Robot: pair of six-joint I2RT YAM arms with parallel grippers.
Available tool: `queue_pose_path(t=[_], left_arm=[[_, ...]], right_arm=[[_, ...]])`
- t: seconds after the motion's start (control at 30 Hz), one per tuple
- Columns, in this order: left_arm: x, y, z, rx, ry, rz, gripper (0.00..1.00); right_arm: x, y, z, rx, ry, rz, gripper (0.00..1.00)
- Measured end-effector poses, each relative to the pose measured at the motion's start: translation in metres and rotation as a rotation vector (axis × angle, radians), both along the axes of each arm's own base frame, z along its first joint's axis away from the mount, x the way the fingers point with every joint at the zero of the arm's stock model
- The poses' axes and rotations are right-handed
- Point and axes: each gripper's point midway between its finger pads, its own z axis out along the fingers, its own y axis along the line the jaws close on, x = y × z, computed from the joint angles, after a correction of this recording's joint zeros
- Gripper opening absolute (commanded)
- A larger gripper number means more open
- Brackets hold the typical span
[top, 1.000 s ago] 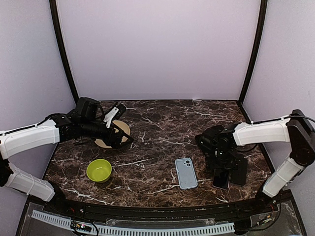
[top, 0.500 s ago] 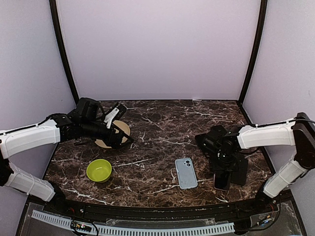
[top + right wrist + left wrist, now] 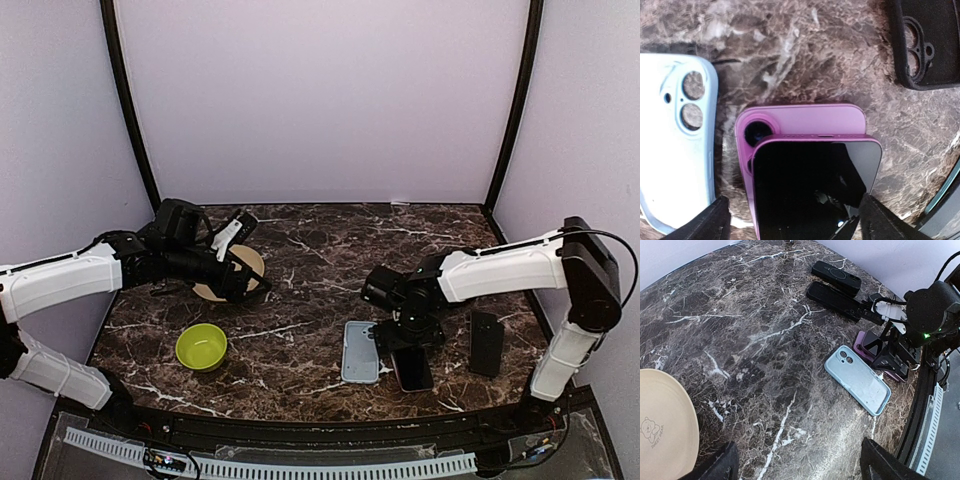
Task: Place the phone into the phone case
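The phone (image 3: pixel 810 185), purple-edged with a black screen, lies partly over the purple phone case (image 3: pixel 805 120), shifted toward that view's right and lower edge. The case's camera hole shows at the left. My right gripper (image 3: pixel 795 220) is open and astride them. Its right finger touches the phone's edge. Its left finger stands beside the case with a gap to the phone. From above, the phone (image 3: pixel 412 370) lies near the front edge under the right gripper (image 3: pixel 405 340). My left gripper (image 3: pixel 243 285) hovers open and empty by the plate.
A light blue case (image 3: pixel 361 352) lies just left of the phone. A black case (image 3: pixel 487 342) lies to its right. A beige plate (image 3: pixel 205 288) and a green bowl (image 3: pixel 201 346) sit on the left. The table's front rail runs close in front of the phone.
My right gripper has slid left, and the phone and purple case came with it, away from the black case. The blue case has shifted left and turned slightly. The left arm has not moved.
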Motion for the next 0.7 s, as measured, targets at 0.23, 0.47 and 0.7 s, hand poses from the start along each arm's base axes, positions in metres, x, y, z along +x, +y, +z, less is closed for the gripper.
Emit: queue_pose_path(t=[0.23, 0.47, 0.7], left_arm=[[0.000, 0.000, 0.000, 0.000, 0.000, -0.001, 0.86], [0.000, 0.000, 0.000, 0.001, 0.000, 0.000, 0.86], [0.000, 0.000, 0.000, 0.001, 0.000, -0.001, 0.86]], right_arm=[[0.003, -0.003, 0.015, 0.042, -0.018, -0.017, 0.98], [0.000, -0.022, 0.000, 0.060, 0.045, -0.064, 0.91], [-0.003, -0.019, -0.008, 0.124, 0.066, -0.053, 0.64]])
